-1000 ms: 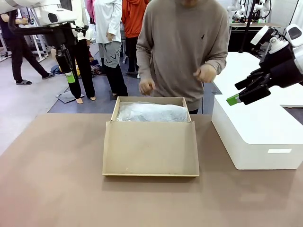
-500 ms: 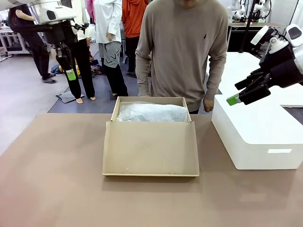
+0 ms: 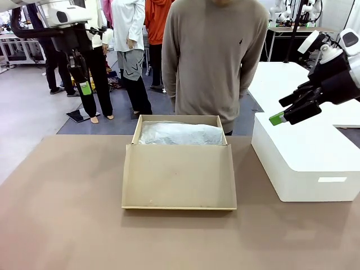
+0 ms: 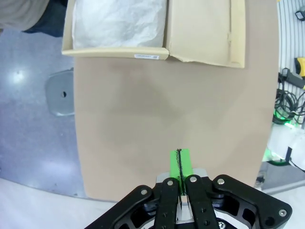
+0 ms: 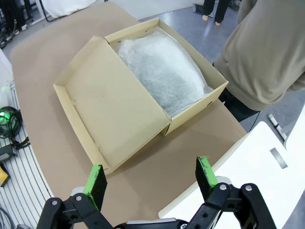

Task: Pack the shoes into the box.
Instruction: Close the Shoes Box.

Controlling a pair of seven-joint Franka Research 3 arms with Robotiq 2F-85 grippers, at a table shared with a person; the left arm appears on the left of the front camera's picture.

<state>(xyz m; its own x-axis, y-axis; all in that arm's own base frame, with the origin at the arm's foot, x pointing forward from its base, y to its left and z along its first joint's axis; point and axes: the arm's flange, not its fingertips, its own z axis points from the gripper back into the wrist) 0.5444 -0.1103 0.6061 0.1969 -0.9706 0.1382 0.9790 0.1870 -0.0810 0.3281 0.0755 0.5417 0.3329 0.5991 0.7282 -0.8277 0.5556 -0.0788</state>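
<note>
The tan cardboard box [image 3: 179, 135] stands open at the table's far middle, its lid [image 3: 179, 177] laid flat toward me. White tissue paper [image 3: 180, 134] covers what lies inside, so the shoes are hidden. The box [image 4: 114, 28] also appears from above in the left wrist view and again, as the box [image 5: 143, 90], in the right wrist view. My left gripper [image 3: 84, 88] hangs high at the far left, shut with nothing between its green pads [image 4: 179, 164]. My right gripper [image 3: 279, 115] hovers open above the white block, holding nothing, its fingertips [image 5: 205, 174] wide apart.
A large glossy white block [image 3: 306, 154] fills the table's right side. A person in a beige sweater [image 3: 216, 56] stands right behind the box, arms down. Other people stand farther back at left. Bare brown table [image 3: 62, 214] lies left of and in front of the box.
The person has lowered both hands from above the box and now stands upright. My left gripper has closed fully. Neither arm has shifted noticeably.
</note>
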